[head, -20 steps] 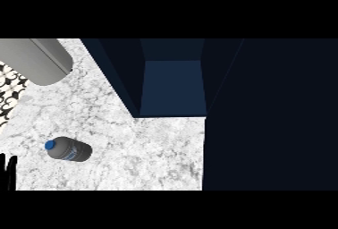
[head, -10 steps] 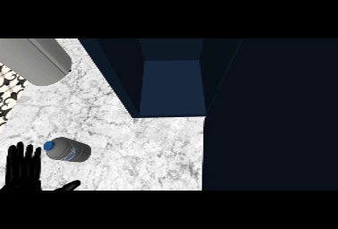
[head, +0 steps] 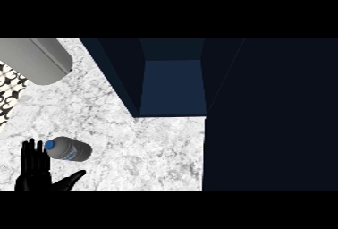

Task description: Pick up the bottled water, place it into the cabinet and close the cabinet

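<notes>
The bottled water (head: 69,150) lies on its side on the marble counter (head: 132,147) at the lower left, its blue cap pointing left. My left hand (head: 36,179) comes up from the lower edge just left of the bottle. It is open, with straight fingers pointing up beside the cap and the thumb spread to the right below the bottle. Whether the fingers touch the cap I cannot tell. The dark blue cabinet (head: 173,85) stands open at the top middle, and nothing shows inside it. My right hand is out of view.
A broad dark panel (head: 271,112) fills the right side of the view next to the cabinet opening. A grey cylinder (head: 36,58) lies at the top left. A black-and-white patterned surface (head: 8,96) runs along the left edge.
My left hand has come up from the lower left edge and moved right, closer to the bottle's cap. The bottle and the cabinet have not moved.
</notes>
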Robot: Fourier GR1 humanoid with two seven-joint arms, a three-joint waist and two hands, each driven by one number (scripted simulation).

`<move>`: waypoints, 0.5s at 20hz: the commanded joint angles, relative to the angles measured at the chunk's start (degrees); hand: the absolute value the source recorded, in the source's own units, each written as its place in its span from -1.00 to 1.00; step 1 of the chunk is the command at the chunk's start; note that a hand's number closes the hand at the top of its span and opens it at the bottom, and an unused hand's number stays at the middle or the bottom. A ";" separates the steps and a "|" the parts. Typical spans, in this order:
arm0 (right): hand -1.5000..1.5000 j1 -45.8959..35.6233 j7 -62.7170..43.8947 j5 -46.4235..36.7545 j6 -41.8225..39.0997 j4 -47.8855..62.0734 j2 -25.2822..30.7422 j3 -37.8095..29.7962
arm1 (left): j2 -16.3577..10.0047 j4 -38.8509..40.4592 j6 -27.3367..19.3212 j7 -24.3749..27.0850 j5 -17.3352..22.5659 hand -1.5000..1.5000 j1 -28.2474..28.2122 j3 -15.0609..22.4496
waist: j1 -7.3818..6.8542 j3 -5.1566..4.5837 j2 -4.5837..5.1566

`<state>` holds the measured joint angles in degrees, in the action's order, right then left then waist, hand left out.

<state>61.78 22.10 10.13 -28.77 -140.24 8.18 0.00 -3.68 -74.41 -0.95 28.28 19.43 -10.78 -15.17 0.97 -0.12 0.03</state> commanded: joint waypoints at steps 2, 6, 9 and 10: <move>-1.00 5.84 -1.04 4.50 -1.33 -9.73 -0.81 0.09 | -0.52 11.88 0.04 6.11 -0.27 -1.00 5.70 -3.05 | 0.52 -0.03 -0.04; -1.00 3.22 -2.47 8.34 -0.38 -8.94 0.82 -4.39 | -0.85 16.90 0.19 8.42 -0.80 -1.00 8.92 -3.41 | -0.22 0.01 0.14; -1.00 4.56 1.75 5.61 -2.89 -6.57 0.18 -4.29 | -1.05 24.99 1.75 13.46 -1.37 -1.00 11.96 -4.24 | 0.40 -0.01 0.00; -1.00 5.03 -0.58 9.93 -3.10 -9.21 2.36 -7.25 | -2.29 21.30 1.23 9.55 0.17 -1.00 12.85 -4.79 | -0.06 0.03 0.04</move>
<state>63.78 25.20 10.44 -30.88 -139.84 8.54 -2.87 -5.31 -56.33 0.12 36.78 19.04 -0.99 -18.94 1.04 -0.12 0.09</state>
